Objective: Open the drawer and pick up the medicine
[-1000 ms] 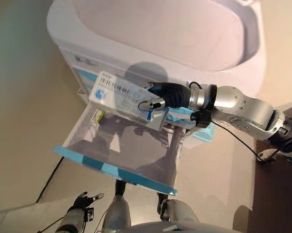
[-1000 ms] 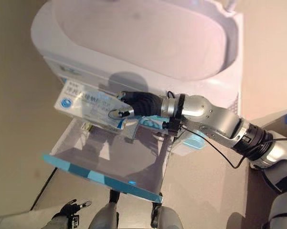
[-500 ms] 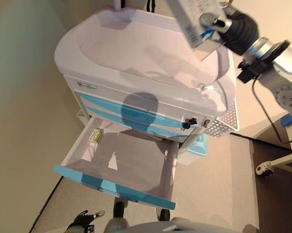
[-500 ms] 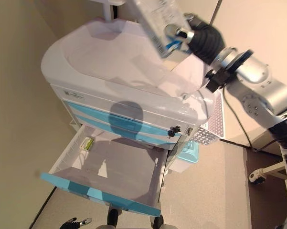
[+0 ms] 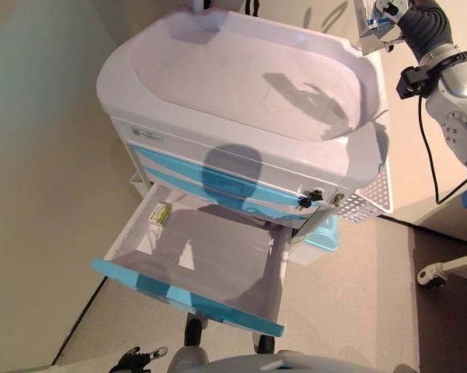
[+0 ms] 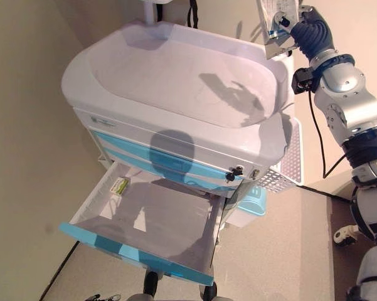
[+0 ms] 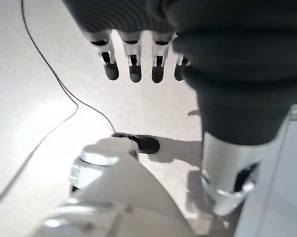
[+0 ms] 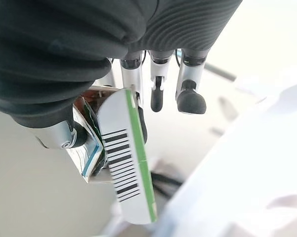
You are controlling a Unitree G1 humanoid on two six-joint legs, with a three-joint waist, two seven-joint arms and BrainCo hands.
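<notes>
My right hand (image 5: 422,23) is raised at the far right corner of the white cart, shut on the medicine box (image 5: 371,17). In the right wrist view the box (image 8: 126,170) shows a barcode and a green stripe, pinched between thumb and fingers. The cart's bottom drawer (image 5: 188,298), with a light blue front, stands pulled out. A small yellow-green packet (image 5: 161,214) lies in its far left corner. My left hand (image 7: 134,69) hangs low over the floor with straight fingers, and also shows as the left hand (image 5: 140,360) below the drawer.
The cart's top is a shallow white basin (image 5: 217,148). A white perforated basket (image 5: 369,203) hangs on the cart's right side, with a light blue bin (image 5: 323,233) below it. A wheeled white stand leg (image 5: 439,272) sits on the floor at right.
The right hand has carried the medicine box further to the right, to the cart's far right corner. The camera view has shifted slightly. The drawer stays pulled out.
</notes>
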